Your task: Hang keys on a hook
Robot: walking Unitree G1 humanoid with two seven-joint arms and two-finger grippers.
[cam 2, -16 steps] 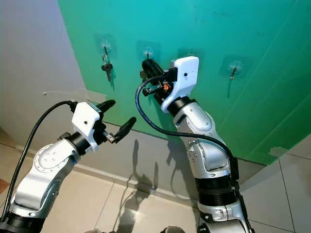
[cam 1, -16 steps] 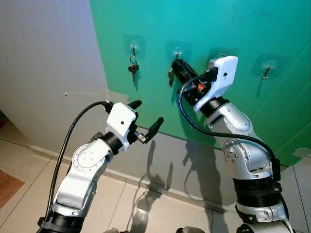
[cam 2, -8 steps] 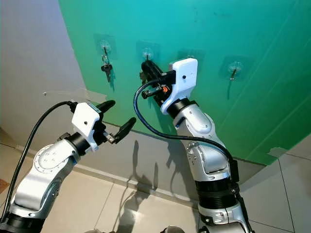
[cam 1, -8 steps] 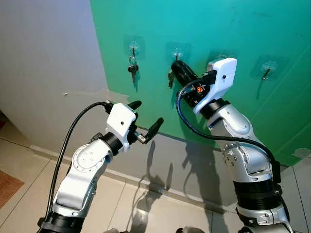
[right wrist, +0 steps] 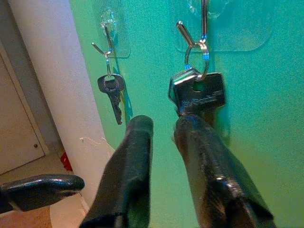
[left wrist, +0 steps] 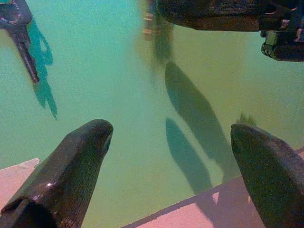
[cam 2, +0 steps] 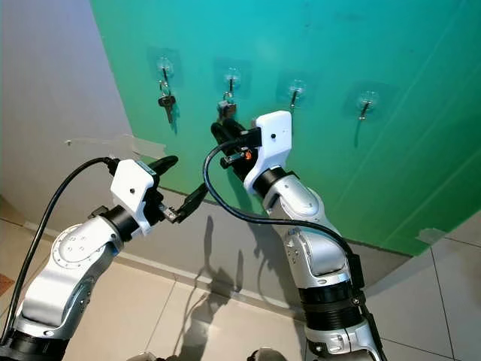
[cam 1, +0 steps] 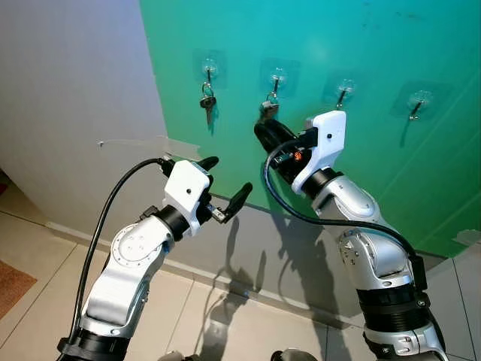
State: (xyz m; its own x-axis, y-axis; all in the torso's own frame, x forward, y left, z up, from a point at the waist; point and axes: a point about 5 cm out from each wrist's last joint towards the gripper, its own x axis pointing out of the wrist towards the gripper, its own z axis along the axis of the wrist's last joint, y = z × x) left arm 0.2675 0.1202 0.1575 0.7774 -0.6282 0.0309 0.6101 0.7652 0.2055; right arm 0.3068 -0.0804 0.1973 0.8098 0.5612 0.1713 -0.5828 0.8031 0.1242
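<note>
Keys hang on hook; right gripper, fingers slightly parted and empty, sits just below—back yours away.

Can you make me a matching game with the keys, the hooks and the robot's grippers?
Things:
1. Leftmost hook
2. Second hook
3. Rightmost hook
4. Left gripper

States:
A. bare
B. open, away from the wall
C. holds keys, right gripper just below
D. holds a single dark key

Pairs: 1-D, 2-C, 3-A, 4-B
</note>
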